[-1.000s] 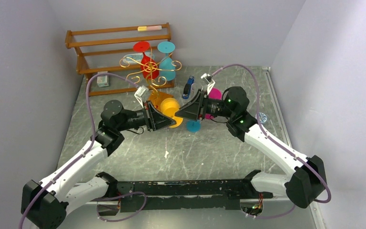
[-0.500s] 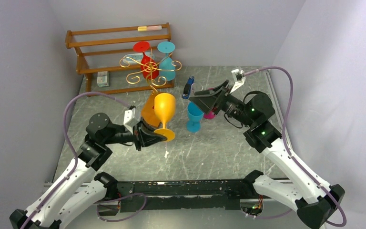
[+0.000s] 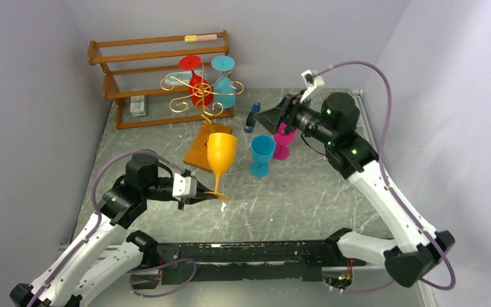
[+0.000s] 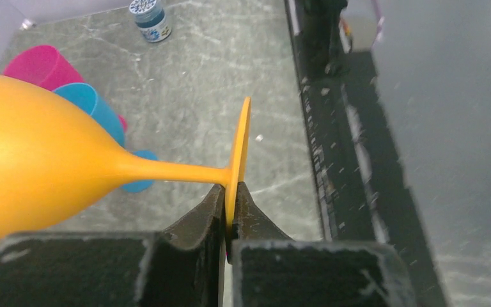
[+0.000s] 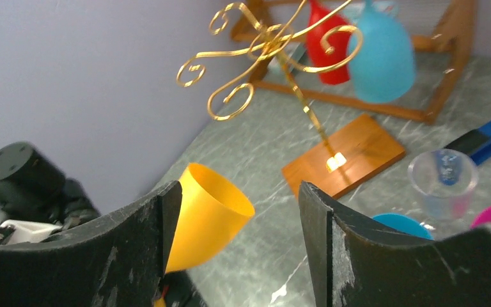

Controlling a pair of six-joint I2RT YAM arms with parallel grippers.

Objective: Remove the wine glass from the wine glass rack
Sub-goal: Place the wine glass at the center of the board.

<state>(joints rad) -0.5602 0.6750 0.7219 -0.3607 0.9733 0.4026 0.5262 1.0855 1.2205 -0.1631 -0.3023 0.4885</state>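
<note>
The left wrist view shows the left pincer clamped on the foot rim of the yellow glass. The top view shows that glass upright, off the rack and just in front of it. In the right wrist view, the right pincer is wide apart and empty, facing the rack.

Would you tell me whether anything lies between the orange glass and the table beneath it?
Nothing visible does. The left hand pinches the foot of the upright orange glass over the table; the blue glass stands apart to its right.
</note>
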